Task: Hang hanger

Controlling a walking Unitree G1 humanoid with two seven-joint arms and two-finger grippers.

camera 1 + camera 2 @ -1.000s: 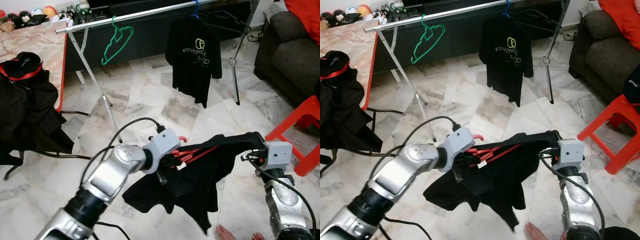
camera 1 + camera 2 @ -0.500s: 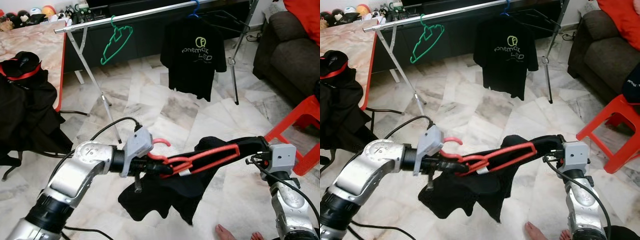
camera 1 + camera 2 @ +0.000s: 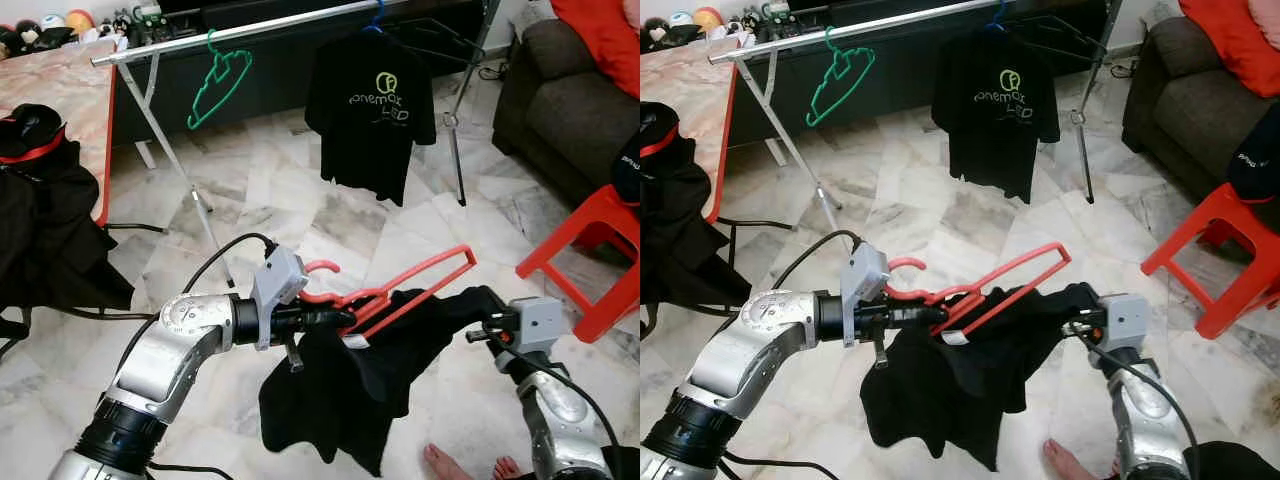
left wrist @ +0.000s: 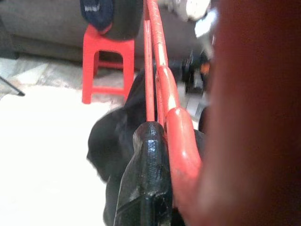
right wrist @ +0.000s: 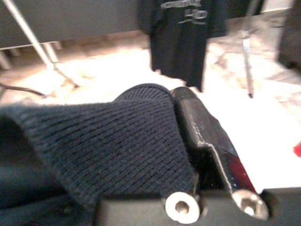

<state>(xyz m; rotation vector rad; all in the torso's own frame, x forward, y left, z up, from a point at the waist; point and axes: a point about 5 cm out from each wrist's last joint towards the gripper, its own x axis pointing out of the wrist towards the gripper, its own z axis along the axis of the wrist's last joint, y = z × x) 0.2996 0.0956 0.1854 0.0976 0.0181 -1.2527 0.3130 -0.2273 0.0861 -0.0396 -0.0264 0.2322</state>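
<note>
My left gripper (image 3: 330, 316) is shut on a red hanger (image 3: 425, 278) just below its hook, holding it at chest height with the far end tilted upward. In the left wrist view a black finger (image 4: 146, 179) presses against the red hanger's bar (image 4: 162, 80). A black garment (image 3: 350, 400) droops from the hanger's lower bar. My right gripper (image 3: 482, 305) is shut on the garment's knit collar (image 5: 94, 141). The silver clothes rail (image 3: 250, 28) stands ahead, carrying a green hanger (image 3: 215, 85) and a black T-shirt (image 3: 370, 110).
A red stool (image 3: 590, 250) and a dark sofa (image 3: 560, 90) stand to the right. On the left a pink-topped table (image 3: 70, 85) has black clothes (image 3: 45, 220) draped over its edge. A person's bare foot (image 3: 445, 465) is on the marble floor below the garment.
The red hanger's far end has swung up out of the garment. The right gripper has stayed on the collar and dropped slightly. The camera has shifted a little.
</note>
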